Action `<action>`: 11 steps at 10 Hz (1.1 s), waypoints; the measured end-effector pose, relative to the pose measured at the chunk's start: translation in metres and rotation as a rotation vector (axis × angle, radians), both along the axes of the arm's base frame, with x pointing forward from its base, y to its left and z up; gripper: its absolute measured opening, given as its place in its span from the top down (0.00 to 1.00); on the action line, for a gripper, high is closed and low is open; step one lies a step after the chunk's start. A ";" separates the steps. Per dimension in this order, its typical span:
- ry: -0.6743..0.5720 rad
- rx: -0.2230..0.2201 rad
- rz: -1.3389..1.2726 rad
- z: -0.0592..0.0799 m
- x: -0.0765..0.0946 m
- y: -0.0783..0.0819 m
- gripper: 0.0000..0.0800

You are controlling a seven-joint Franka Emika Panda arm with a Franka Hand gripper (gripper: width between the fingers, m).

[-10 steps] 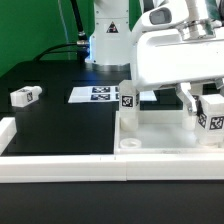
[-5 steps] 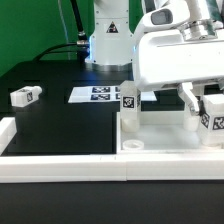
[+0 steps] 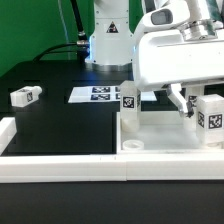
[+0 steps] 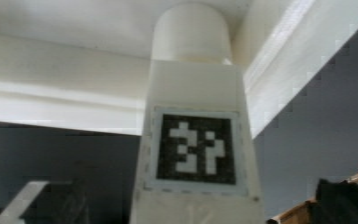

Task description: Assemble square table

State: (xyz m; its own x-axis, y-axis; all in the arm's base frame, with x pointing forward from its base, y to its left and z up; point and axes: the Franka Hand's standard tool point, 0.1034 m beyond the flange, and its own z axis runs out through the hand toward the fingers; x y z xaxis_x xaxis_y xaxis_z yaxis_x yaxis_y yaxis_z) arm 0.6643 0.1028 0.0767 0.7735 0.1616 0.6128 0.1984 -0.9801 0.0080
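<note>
My gripper [image 4: 190,198] stands wide, jaws either side of the upright leg [image 3: 210,118] without touching it. That leg sits on the panel [image 3: 160,138] at the exterior view's right edge, partly cut off. A second leg [image 3: 128,98] stands on the panel's opposite side. A loose leg [image 3: 25,96] lies well apart on the open table [image 3: 60,122].

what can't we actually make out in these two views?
- Exterior view: the right leg and the square panel are both cut off by the frame's right edge.
- Exterior view: the loose leg's tag is too small to read.
- Wrist view: the fingertips are blurred and cropped by the frame edge.
</note>
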 end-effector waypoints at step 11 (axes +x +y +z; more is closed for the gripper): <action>0.353 0.047 0.010 0.015 0.003 0.004 0.19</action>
State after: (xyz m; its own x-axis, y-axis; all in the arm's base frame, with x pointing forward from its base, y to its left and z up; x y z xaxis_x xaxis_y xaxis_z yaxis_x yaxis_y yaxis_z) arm 0.6677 0.1068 0.0913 0.9374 0.1477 0.3154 0.1901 -0.9758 -0.1081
